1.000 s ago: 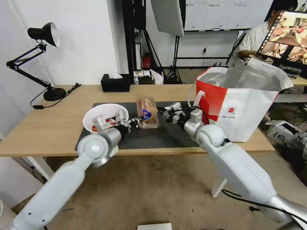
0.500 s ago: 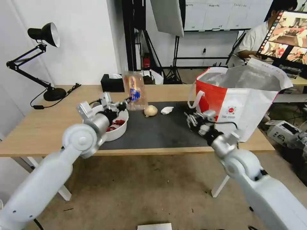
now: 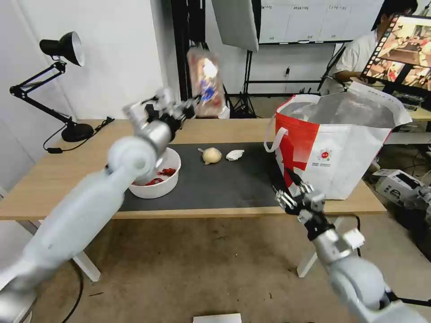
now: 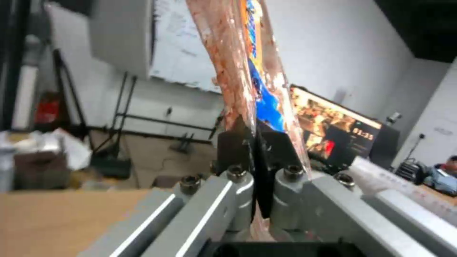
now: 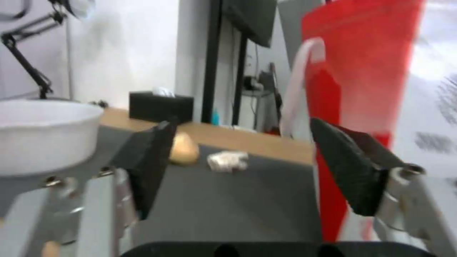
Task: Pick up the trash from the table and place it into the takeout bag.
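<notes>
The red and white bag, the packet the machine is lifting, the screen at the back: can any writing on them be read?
Only the screen's digits can be quoted.
Takeout bag: small round red logo with tiny lines under it, too small to read.
Clear tray in the left pincer: blue and orange label, blurred.
Monitor: pale digits, 01:35.
Whiteboard: faint headings, too small.

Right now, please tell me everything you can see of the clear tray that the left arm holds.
The tray is thin clear plastic, reddish inside, with a blue and orange label. It is up in the air, above the table's far edge and left of the bag, standing nearly upright and leaning a little. The left tool is shut on its lower edge; nothing else touches it. Its contents cannot be made out.
</notes>
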